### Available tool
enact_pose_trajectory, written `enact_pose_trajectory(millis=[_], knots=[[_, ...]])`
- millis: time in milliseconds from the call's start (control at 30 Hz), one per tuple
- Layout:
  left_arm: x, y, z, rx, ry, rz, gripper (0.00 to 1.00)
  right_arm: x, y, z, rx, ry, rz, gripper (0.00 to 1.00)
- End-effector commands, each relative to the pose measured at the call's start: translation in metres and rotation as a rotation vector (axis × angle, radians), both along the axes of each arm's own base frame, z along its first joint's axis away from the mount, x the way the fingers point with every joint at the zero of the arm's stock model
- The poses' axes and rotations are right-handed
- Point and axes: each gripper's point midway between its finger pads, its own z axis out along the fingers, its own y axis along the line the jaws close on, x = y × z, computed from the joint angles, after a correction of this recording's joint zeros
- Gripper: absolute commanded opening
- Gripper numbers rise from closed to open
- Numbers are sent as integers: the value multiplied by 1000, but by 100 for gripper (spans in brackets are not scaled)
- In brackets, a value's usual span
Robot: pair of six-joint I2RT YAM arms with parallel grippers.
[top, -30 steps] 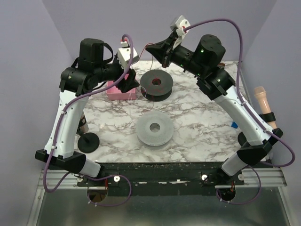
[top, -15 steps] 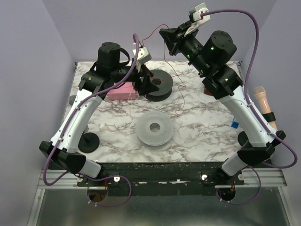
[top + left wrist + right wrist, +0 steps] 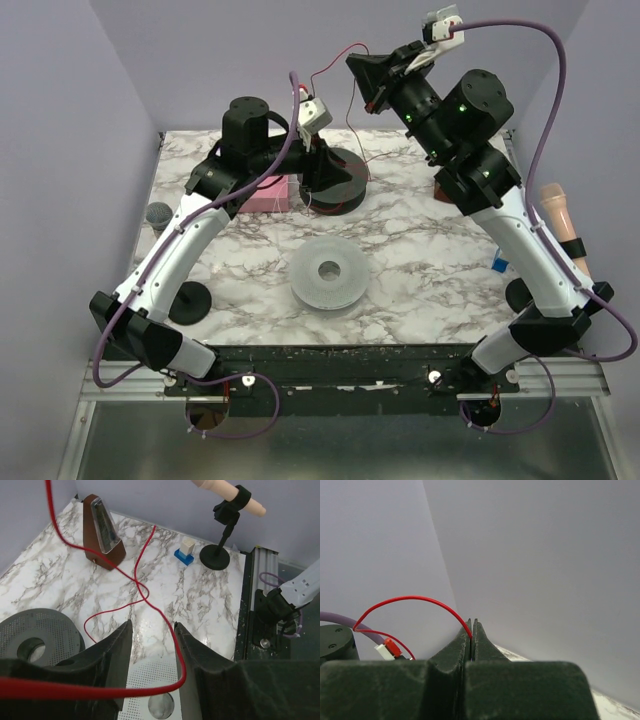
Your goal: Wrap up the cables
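Winding in hand: right tool (image 3: 471, 630) pinches cable (image 3: 410, 599); left tool (image 3: 152, 630) open astride it. Next, I loop the cable round the left tool's fingers.

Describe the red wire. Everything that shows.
The cable is a very thin, glossy red wire in loose curves. The right gripper, raised high, is shut on it; from the pinch it arcs toward the left wrist. In the left wrist view it crosses itself in a loop, curves through the gap between the open fingers of the left gripper and lies across one of them.
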Motion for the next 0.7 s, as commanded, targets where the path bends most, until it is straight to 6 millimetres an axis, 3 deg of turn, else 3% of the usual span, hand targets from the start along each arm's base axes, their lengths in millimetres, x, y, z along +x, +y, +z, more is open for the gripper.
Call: enact_pose_trajectory(millis=[0, 167, 300, 367, 467, 667], knots=[[9, 4, 0, 8, -53, 59, 48, -11, -15, 18, 50, -28, -16, 1], [14, 1, 6, -20, -40, 72, 62, -15, -14, 17, 45, -32, 2, 1], [2, -4, 10, -46, -19, 2, 66, -15, -15, 16, 42, -32, -3, 1], [2, -4, 11, -53, -12, 9, 63, -16, -14, 17, 46, -35, 3, 1], [14, -1, 10, -49, -17, 75, 51, -17, -12, 14, 48, -32, 19, 1], [20, -1, 12, -62, 8, 104, 50, -16, -8, 7, 37, -17, 29, 1]])
